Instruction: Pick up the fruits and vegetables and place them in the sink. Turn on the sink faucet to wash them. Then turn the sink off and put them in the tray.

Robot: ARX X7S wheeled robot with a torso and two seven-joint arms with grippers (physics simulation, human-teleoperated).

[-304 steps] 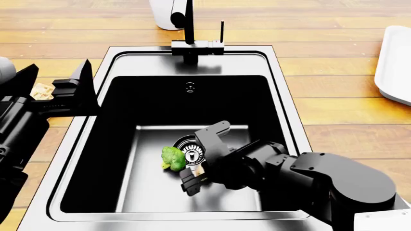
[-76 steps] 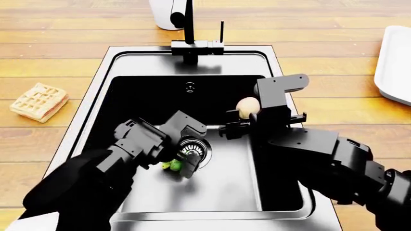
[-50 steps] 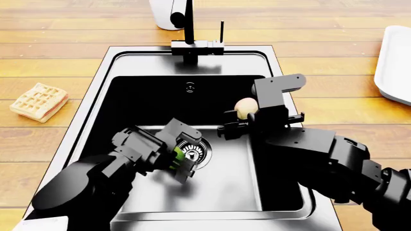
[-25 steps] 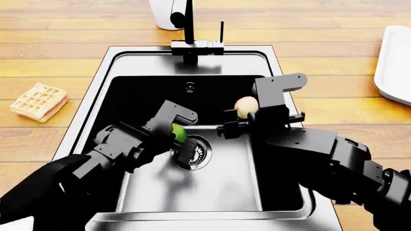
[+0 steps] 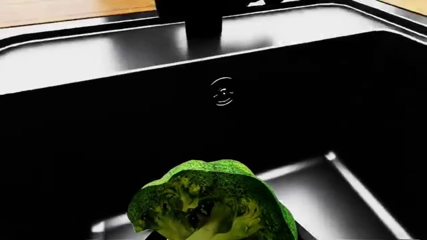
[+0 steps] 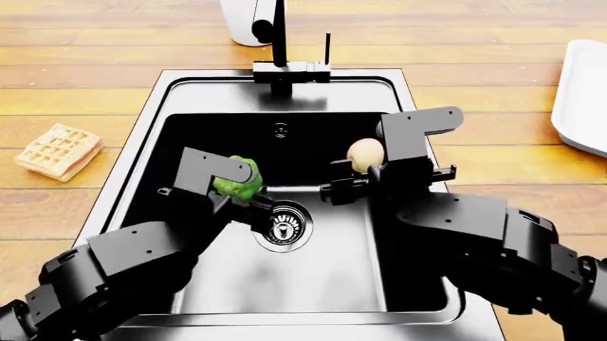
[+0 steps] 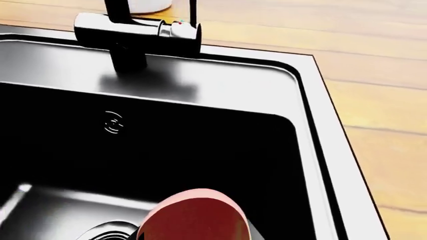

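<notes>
Both arms reaching in from bottom of head view, over the sink (image 6: 417, 128). Basin floor bare except drain (image 6: 281, 226) at centre.

Left pincer (image 6: 227, 186), centre-left, clamped on the broccoli (image 6: 237, 185); green head lifted clear of basin floor, just above and left of drain. Left wrist view: florets (image 5: 212, 205) fill bottom centre, dark back wall w/ overflow (image 5: 222, 92) beyond.

Right pincer (image 6: 372, 165), centre-right, closed on the apple (image 6: 365, 155); also held up in air, near right wall of sink. Right wrist view: red skin (image 7: 193, 215) at bottom edge only.

Step in hand, by judgement: carry washed produce out to the tray (image 6: 581, 92), white, far right edge of frame, well apart on the wooden counter (image 6: 493, 42). To do well: raise both above steel rim before swinging right, apple first since nearer; keep grip firm, esp. on round apple; avoid brushing right wall. Lower onto tray before releasing.

Farther back: faucet (image 6: 281, 50) at top centre, no water visible. Waffle (image 6: 59, 150) at left on counter, not wanted.
</notes>
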